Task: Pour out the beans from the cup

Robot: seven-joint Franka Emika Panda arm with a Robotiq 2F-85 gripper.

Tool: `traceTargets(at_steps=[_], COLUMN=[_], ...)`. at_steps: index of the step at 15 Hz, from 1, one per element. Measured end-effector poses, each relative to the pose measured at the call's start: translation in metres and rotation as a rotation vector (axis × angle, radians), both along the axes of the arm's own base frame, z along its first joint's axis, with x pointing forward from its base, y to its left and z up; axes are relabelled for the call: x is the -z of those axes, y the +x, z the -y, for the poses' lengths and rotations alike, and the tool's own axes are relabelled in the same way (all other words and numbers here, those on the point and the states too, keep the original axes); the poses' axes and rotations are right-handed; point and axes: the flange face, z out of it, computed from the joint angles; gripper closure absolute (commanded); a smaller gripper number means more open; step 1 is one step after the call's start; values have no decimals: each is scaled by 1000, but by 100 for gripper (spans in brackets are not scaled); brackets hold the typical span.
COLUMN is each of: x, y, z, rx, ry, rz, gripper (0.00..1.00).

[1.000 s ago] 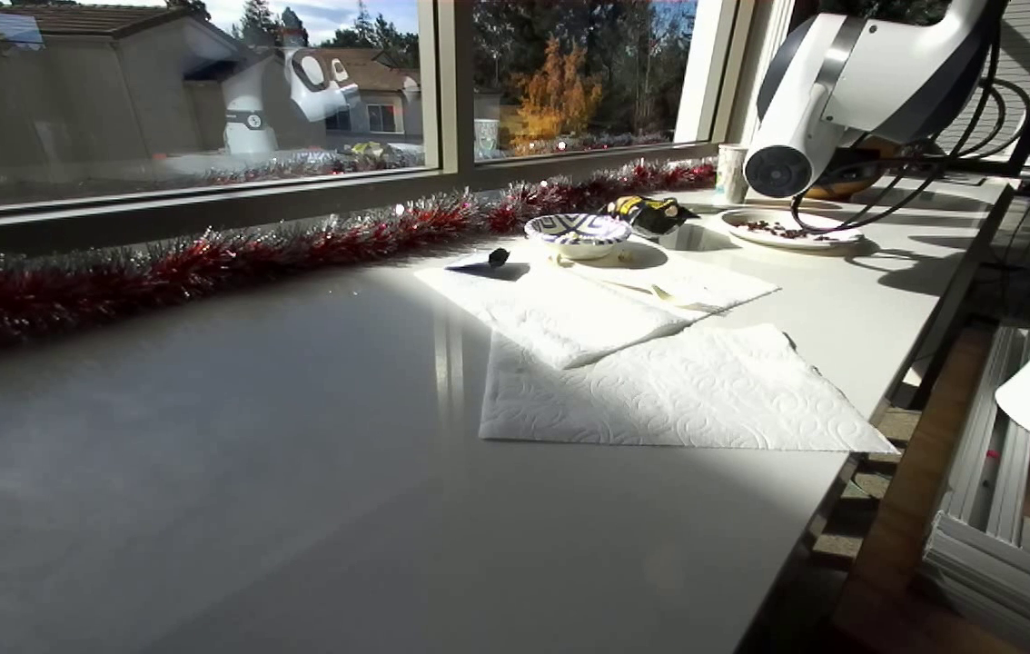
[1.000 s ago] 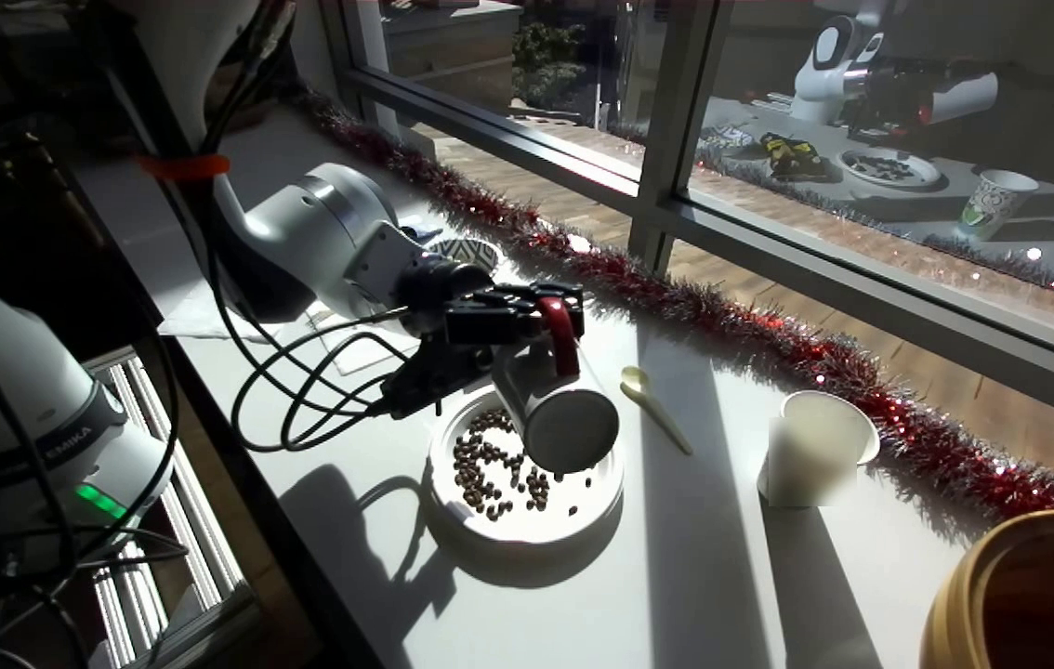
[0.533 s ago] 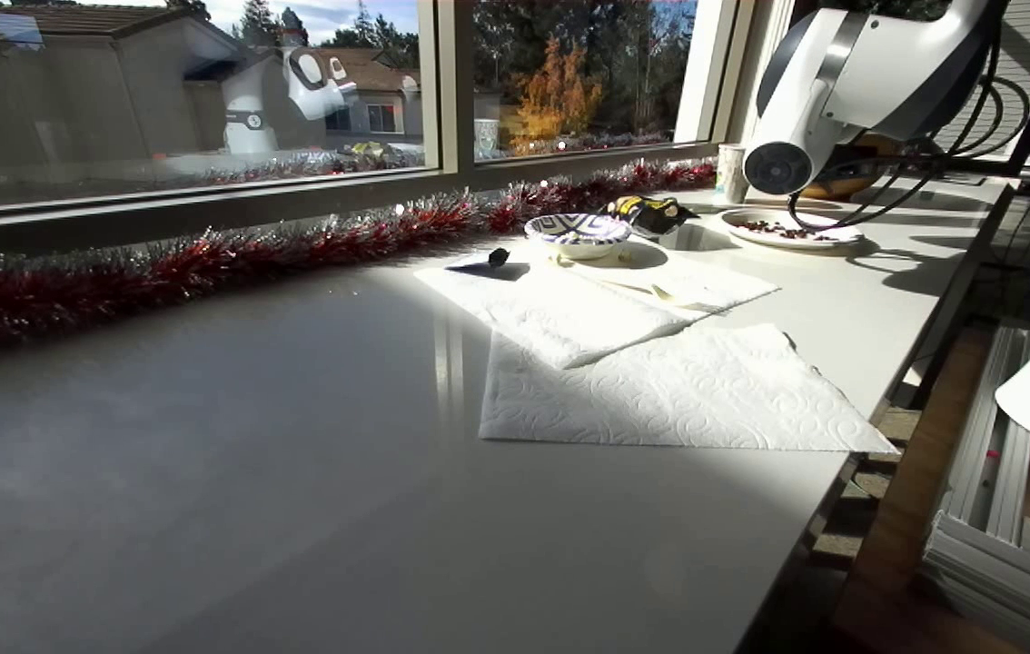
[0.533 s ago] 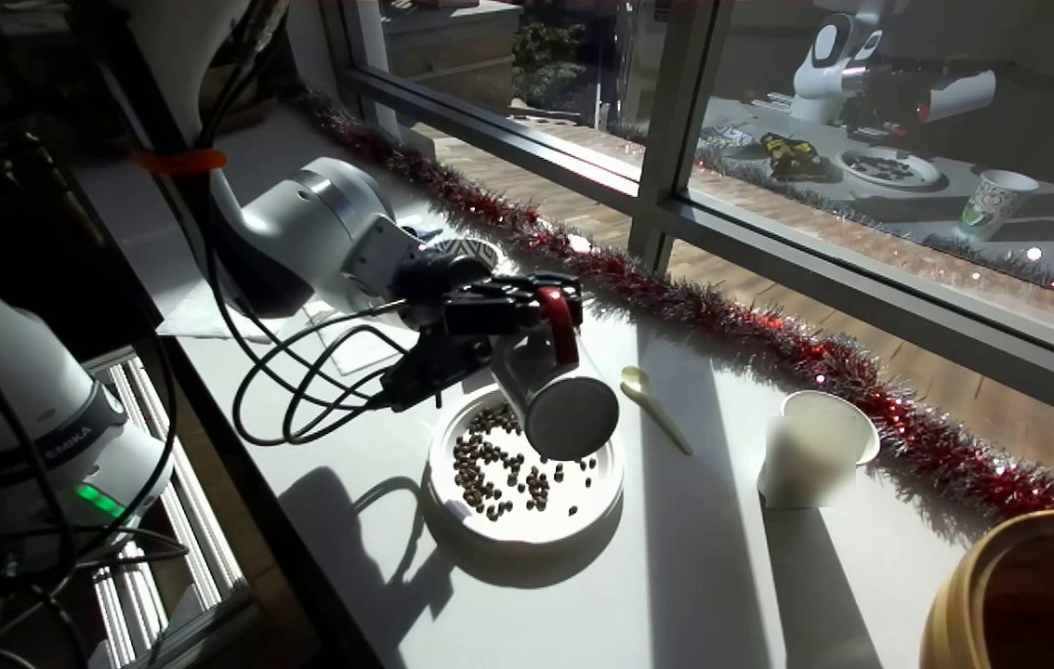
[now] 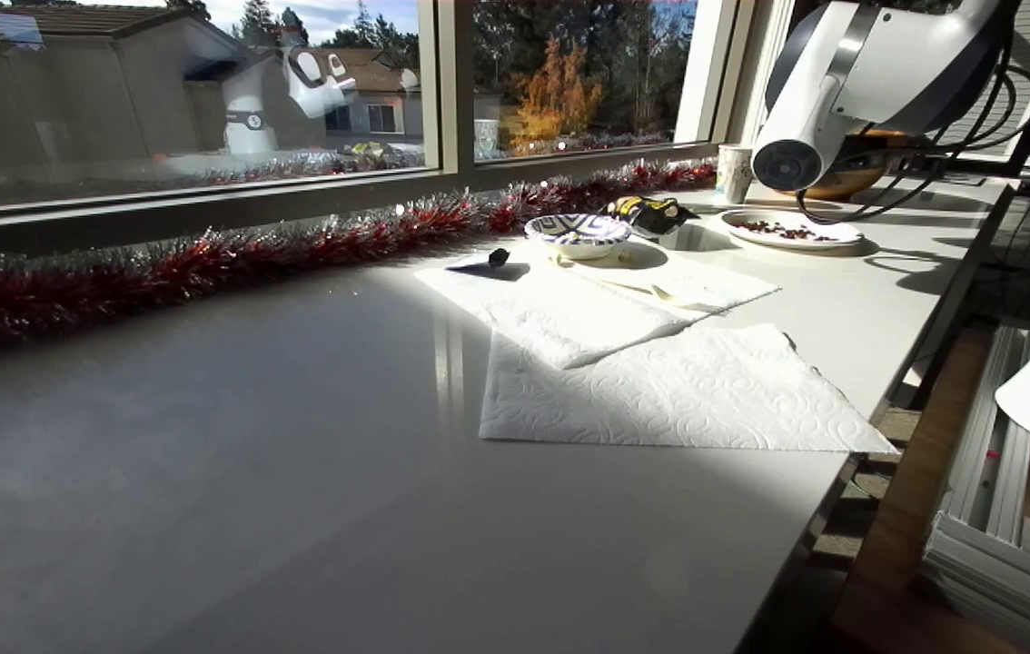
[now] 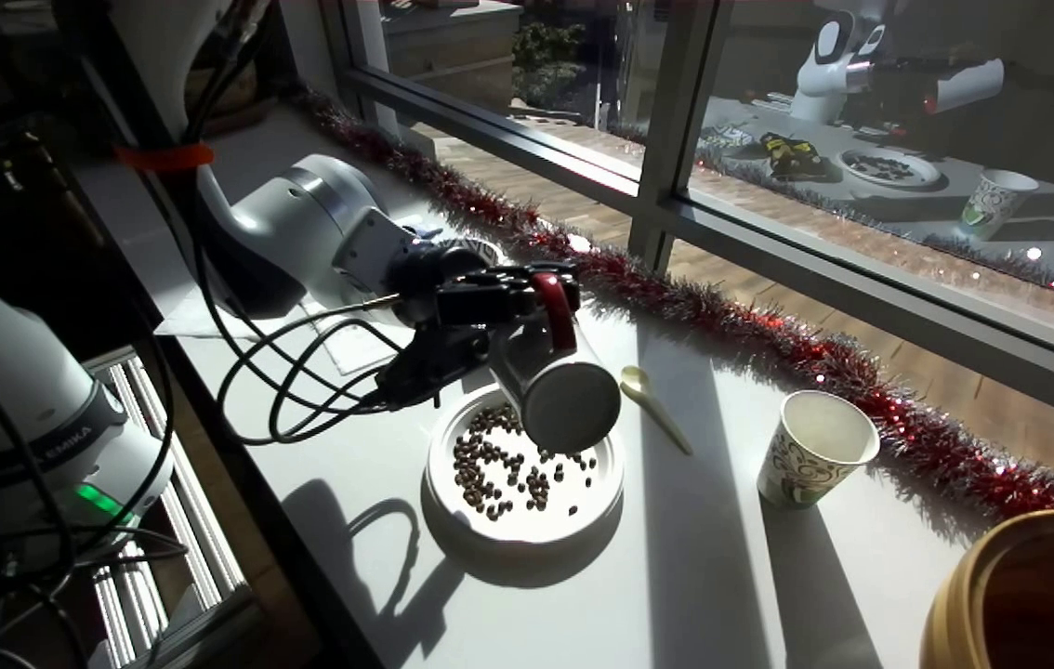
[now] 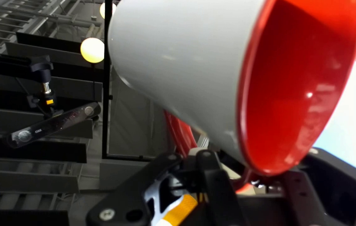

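The cup [image 6: 572, 409], white outside and red inside, hangs tipped above the white plate [image 6: 527, 531]. Its base faces the camera in an exterior view, mouth turned away. My gripper [image 6: 527, 290] is shut on its red handle [image 6: 559, 321]. In the wrist view the cup [image 7: 184, 59] fills the upper part, and its red inside [image 7: 291, 94] shows no beans in the visible portion. Dark beans [image 6: 467, 453] lie scattered over the plate, partly covered by the cup. In an exterior view the arm hides both gripper and cup, while the beans on the plate [image 5: 797, 243] show.
Beside the plate lies a pale spoon [image 6: 655, 409]. A patterned paper cup [image 6: 801, 474] stands near the tinsel [image 6: 769, 325], with a wide yellow-brown bowl [image 6: 955, 595] beyond. Paper towels [image 5: 660, 400], a patterned bowl [image 5: 579, 238] and a black-yellow packet [image 5: 651, 216] sit along the table.
The arm has risen a little, lifting the tipped cup with it. More of the plate and its beans shows beneath the cup. My grip on the handle stays the same.
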Motion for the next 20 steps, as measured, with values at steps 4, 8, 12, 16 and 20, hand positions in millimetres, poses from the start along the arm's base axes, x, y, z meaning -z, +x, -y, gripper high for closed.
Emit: traceTargets(at_steps=[4, 8, 12, 16, 20], x=[8, 14, 14, 3, -19], y=[-15, -13, -11, -2, 6], z=[8, 8, 6, 0, -7], rx=[-5, -32, -45, -66, -66], ry=[-55, -73, -63, -2, 132], rz=[-47, -65, -60, -23, 51], gripper=[98, 98, 98, 98, 98])
